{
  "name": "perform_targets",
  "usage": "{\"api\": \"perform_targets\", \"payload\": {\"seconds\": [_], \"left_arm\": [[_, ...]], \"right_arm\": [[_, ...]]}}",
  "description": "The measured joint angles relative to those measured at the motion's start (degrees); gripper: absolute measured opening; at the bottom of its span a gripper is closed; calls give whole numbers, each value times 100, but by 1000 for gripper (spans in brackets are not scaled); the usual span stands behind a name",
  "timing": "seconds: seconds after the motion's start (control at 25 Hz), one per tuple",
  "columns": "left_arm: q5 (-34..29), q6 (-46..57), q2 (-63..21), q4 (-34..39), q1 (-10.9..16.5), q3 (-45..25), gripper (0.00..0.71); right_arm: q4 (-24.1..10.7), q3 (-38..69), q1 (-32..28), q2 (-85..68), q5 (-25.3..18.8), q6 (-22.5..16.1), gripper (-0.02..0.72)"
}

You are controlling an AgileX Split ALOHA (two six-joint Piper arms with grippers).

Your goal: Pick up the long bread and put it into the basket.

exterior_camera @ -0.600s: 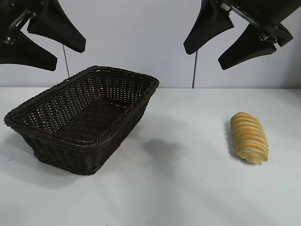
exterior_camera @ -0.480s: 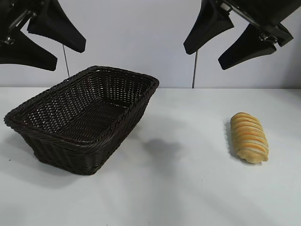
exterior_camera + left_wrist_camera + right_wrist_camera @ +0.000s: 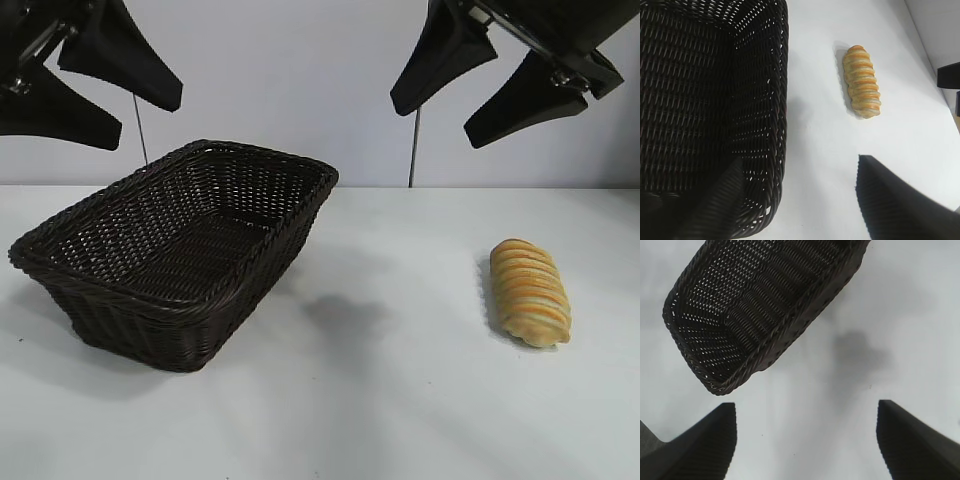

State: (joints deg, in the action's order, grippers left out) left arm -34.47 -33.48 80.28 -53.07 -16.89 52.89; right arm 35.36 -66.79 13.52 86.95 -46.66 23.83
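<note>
Left arm: I held it high at the exterior view's upper left, above the table.
Left gripper [image 3: 128,102]: my fingers stood spread apart, pointing down and inward, holding nothing.
Right arm: I held it high at the upper right.
Right gripper [image 3: 432,122]: my fingers [image 3: 705,442] gaped wide, angled down and inward, holding nothing.

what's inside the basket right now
Nothing shows inside the basket: the weave of its floor and inner walls is bare. In the left wrist view one jaw covers a near corner. The long bread lies outside on the table.
</note>
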Motion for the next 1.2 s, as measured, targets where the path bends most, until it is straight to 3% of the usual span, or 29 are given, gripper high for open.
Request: {"api": "perform_targets", "payload": {"seconds": [0.52, 0.88, 1.04, 1.2], "left_arm": [[-210, 405, 0, 0, 0, 0, 472], [-1028, 3196, 0, 1130, 0, -110, 472], [-972, 4236, 0, 1255, 0, -464, 472], [-479, 5406, 0, 1320, 0, -863, 472]], "right_arm": [[0, 0, 0, 0, -11, 0, 559], [0, 0, 0, 0, -52, 0, 559], [0, 0, 0, 0, -56, 0, 559], [0, 0, 0, 0, -63, 0, 559]]}}
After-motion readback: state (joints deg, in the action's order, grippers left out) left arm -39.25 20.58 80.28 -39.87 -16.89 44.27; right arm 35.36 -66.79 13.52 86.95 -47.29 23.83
